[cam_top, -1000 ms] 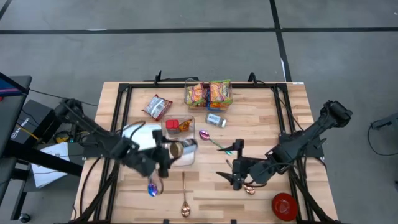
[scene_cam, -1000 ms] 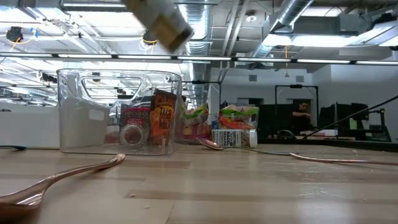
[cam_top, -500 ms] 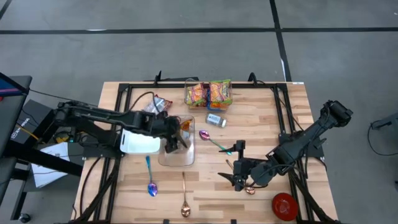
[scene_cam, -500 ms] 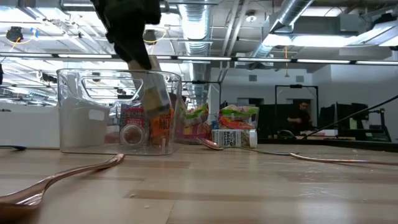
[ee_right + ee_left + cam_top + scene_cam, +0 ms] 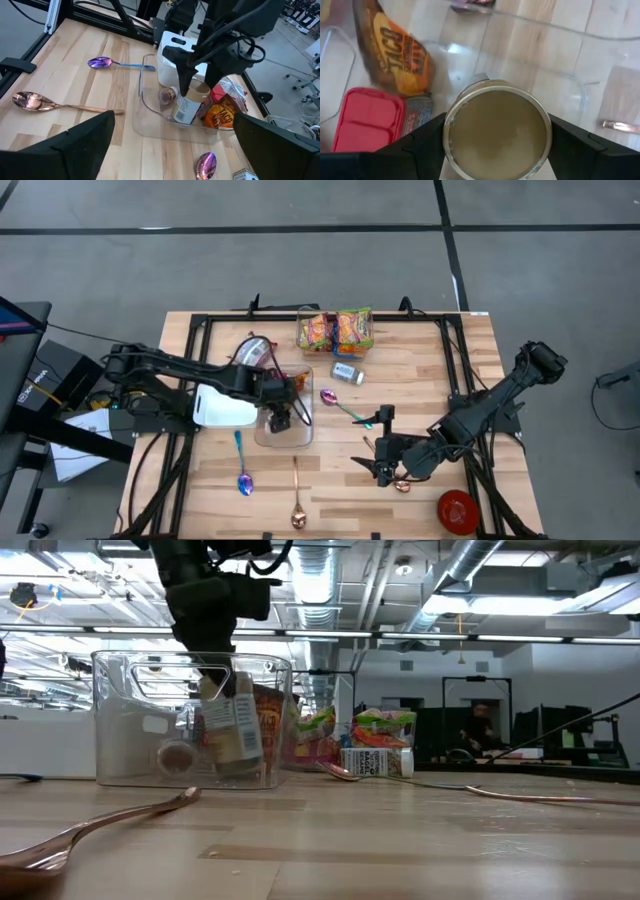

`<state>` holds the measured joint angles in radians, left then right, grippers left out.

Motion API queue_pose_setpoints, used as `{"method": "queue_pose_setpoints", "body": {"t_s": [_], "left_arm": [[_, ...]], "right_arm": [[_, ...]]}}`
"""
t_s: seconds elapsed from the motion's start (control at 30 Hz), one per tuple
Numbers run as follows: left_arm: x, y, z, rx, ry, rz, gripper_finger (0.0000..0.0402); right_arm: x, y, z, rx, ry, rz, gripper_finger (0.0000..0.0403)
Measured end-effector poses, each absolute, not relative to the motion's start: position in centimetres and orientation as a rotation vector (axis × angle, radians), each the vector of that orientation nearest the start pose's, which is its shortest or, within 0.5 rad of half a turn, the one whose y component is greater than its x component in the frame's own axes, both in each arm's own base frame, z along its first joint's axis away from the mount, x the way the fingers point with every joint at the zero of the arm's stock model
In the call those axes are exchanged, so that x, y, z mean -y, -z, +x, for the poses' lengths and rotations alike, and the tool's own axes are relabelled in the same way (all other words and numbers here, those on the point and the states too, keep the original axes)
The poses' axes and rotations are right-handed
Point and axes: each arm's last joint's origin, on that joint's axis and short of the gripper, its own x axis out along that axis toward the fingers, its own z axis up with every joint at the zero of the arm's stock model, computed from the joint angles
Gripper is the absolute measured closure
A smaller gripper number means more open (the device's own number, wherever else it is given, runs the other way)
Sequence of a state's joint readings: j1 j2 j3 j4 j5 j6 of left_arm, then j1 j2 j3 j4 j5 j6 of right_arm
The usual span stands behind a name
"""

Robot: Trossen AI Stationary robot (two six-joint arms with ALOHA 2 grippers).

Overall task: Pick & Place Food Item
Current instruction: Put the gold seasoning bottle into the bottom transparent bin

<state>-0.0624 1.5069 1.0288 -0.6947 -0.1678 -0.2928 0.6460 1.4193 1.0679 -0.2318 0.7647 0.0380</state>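
Observation:
A clear plastic bin (image 5: 290,430) stands left of the table's middle. In it lie a red box (image 5: 367,117), an orange taco packet (image 5: 400,55) and a small bottle (image 5: 167,95). My left gripper (image 5: 280,416) reaches down into the bin, shut on a can with a tan end (image 5: 497,130) and a pale label (image 5: 232,730). My right gripper (image 5: 383,465) is open and empty, well above the table at the near right, beside a rose-gold spoon (image 5: 402,483). My left gripper pinches the can near its upper end (image 5: 455,145), one finger (image 5: 415,150) on each side of its round wall. The fingers come from above, pointing down. The can stands nearly upright inside the bin, slightly tilted; I cannot tell whether its lower end (image 5: 238,768) rests on the bin's floor.
A white block (image 5: 225,408) stands against the bin's left side. Snack bags (image 5: 335,330), a small seasoning bottle and a packet (image 5: 255,352) lie at the far side. A purple spoon (image 5: 330,397), a blue one (image 5: 243,475), a rose-gold one (image 5: 297,505) and a red bowl (image 5: 457,510) lie around.
My left gripper has carried the can from the near side of the bin to above it, turned it from lying level to nearly upright, and lowered it into the bin. The small bottle in the bin has shifted sideways. My right arm has kept still.

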Motion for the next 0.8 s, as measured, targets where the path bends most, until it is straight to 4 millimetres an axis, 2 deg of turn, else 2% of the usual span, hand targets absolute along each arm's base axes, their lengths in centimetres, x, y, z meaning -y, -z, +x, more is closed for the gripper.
{"method": "queue_pose_setpoints", "body": {"t_s": [0.37,0.8], "left_arm": [[0.8,-23.2,26.8,-1.164,-0.295,-0.152,0.0124],[0.4,-23.2,27.0,-1.153,-0.312,-0.160,0.0067]], "right_arm": [[-16.7,-28.7,25.5,-0.448,0.126,-0.333,0.0003],[-16.7,-28.6,25.5,-0.458,0.125,-0.330,0.0003]]}}
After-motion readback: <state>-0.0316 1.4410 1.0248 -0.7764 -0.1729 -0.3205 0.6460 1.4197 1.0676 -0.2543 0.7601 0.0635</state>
